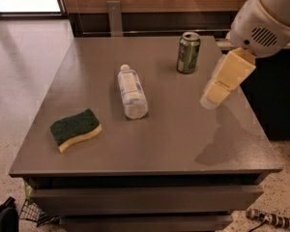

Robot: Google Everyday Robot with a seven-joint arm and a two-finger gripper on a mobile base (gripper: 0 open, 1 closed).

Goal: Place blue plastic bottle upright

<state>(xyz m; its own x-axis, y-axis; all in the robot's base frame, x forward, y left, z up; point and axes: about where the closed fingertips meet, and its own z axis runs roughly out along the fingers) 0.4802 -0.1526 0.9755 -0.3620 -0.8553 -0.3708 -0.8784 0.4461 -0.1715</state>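
The blue plastic bottle (131,91) lies on its side near the middle of the grey table (150,144), white cap pointing to the far edge, pale label facing up. My gripper (211,96) hangs from the white arm at the right, above the table's right part, well to the right of the bottle and not touching it. It holds nothing that I can see.
A green drink can (188,52) stands upright at the far right of the table, just behind and left of the arm. A green and yellow sponge (76,128) lies at the front left. A dark counter stands to the right of the table.
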